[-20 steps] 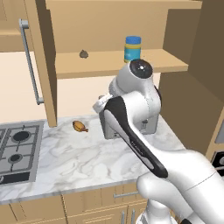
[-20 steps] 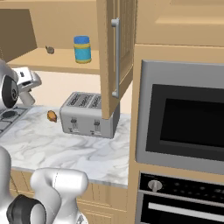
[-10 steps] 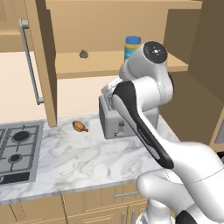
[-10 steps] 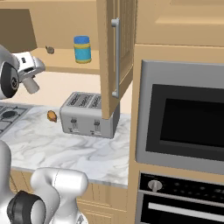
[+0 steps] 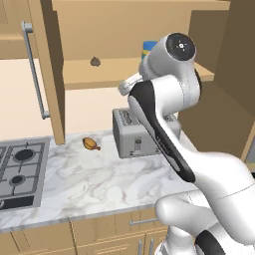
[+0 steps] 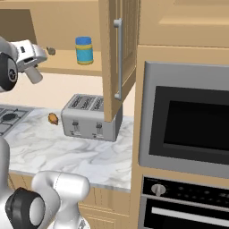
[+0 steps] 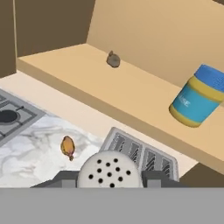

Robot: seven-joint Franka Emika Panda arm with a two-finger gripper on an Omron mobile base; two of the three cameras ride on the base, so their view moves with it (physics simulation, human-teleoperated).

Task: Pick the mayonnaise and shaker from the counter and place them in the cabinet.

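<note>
The shaker [image 7: 110, 171] sits clamped in the end effector [image 7: 110, 179], its pale perforated cap facing up between the two dark fingers, raised above the toaster [image 6: 91, 117] and level with the open cabinet [image 7: 131, 94]. The mayonnaise [image 7: 197, 97] already stands on the cabinet shelf, blue lid up, well apart from a small dark lump [image 7: 113, 60] farther along the same shelf. Below, on the marble table [image 5: 94, 177], a small orange-brown item [image 5: 90, 144] lies just beside the toaster, near the hob [image 5: 20, 167].
</note>
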